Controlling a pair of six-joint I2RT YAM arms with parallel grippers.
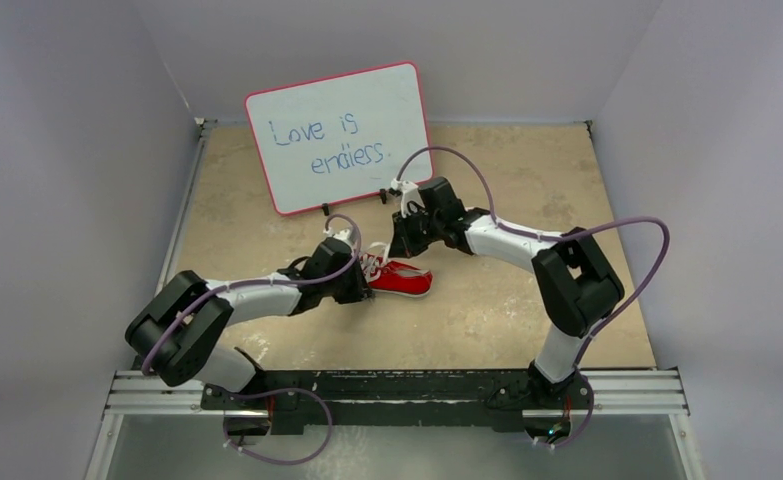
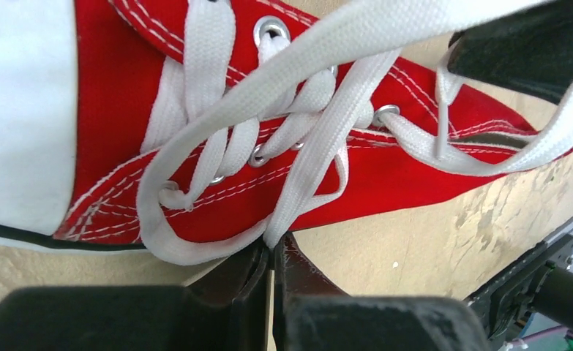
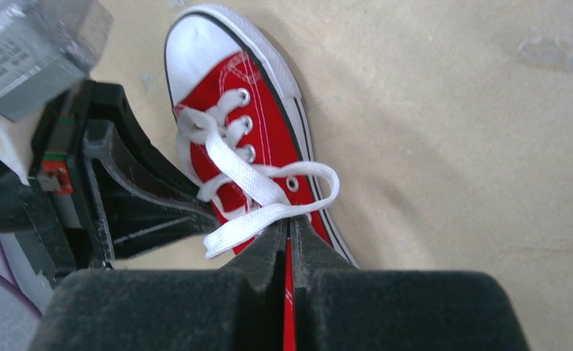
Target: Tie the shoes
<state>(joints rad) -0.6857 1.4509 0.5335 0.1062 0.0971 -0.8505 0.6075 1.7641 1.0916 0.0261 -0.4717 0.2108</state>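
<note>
Left arm (image 1: 257, 297): reaches in from the left side of the table (image 1: 527, 300), low over the surface.

Left gripper (image 1: 360, 281): at the left end of the sneaker. In the left wrist view its jaws are pressed together with no visible gap, and a strand of white lace (image 2: 305, 146) runs down into the tips and is pinched there.

Red sneaker (image 1: 404, 279): rests on its sole near the middle of the table, between the two grippers. The white toe cap (image 3: 199, 47) and white sole edge are visible. The laces are threaded through the eyelets, with loose loops lifted off the tongue. No finished bow is visible.

Right gripper (image 1: 403, 240): just behind and above the sneaker. In the right wrist view its jaws are closed tight, and the looped lace (image 3: 254, 186) runs to the tips and is clamped between them.

Right arm (image 1: 527, 245): bends in from the right side.

Behind the arms, a pink-framed whiteboard (image 1: 342, 135) stands propped up with blue handwriting on it.
</note>
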